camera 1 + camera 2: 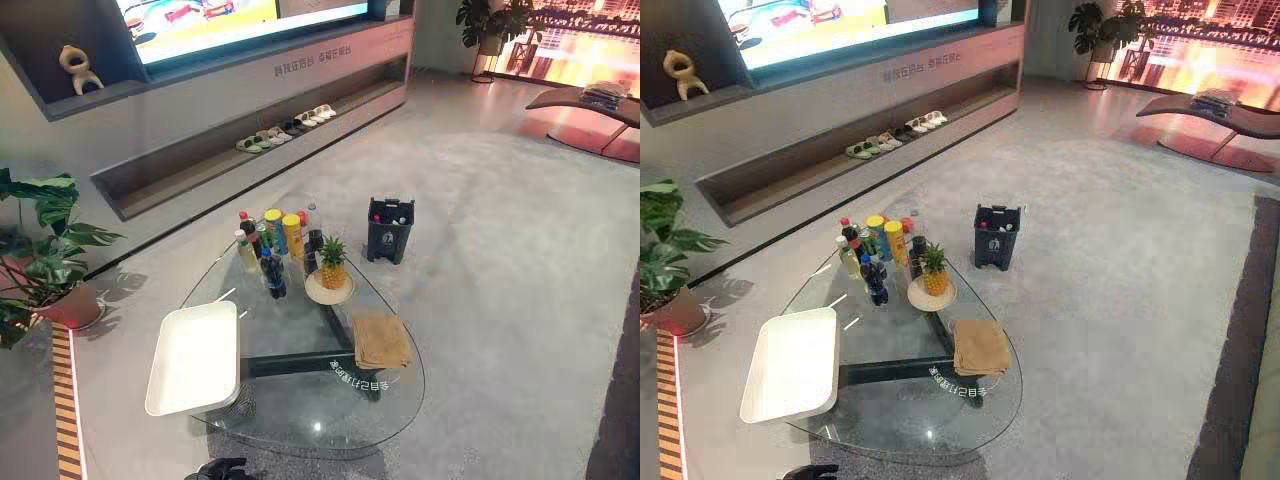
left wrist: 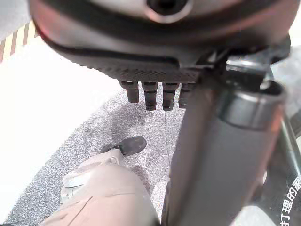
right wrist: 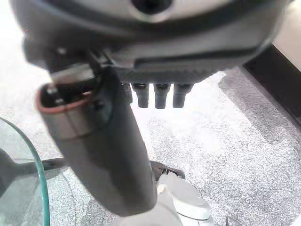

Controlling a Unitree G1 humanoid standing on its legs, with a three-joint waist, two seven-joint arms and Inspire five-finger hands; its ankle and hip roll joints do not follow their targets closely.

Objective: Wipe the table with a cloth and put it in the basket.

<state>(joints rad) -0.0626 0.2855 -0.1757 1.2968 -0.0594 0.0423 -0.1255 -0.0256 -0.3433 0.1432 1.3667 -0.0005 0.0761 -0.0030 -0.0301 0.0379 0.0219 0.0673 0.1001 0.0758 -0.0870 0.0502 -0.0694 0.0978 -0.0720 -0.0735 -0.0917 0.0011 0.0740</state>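
Note:
A folded tan cloth (image 1: 380,340) lies on the right side of the glass table (image 1: 300,430), near its front edge. The dark basket (image 1: 390,230) stands on the grey floor just beyond the table's far right corner, with some items in it. My left hand (image 2: 155,52) hangs over the floor beside the table, fingers (image 2: 150,96) straight and holding nothing. My right hand (image 3: 155,52) hangs the same way over the carpet, its fingers (image 3: 160,96) straight and empty, with the table's glass rim (image 3: 33,160) close by. Both hands are well short of the cloth.
A white tray (image 1: 195,358) overhangs the table's left side. Several bottles and cans (image 1: 270,245) and a pineapple on a plate (image 1: 332,268) crowd the far end. A potted plant (image 1: 40,250) stands at the left, a low shelf with slippers (image 1: 285,130) behind.

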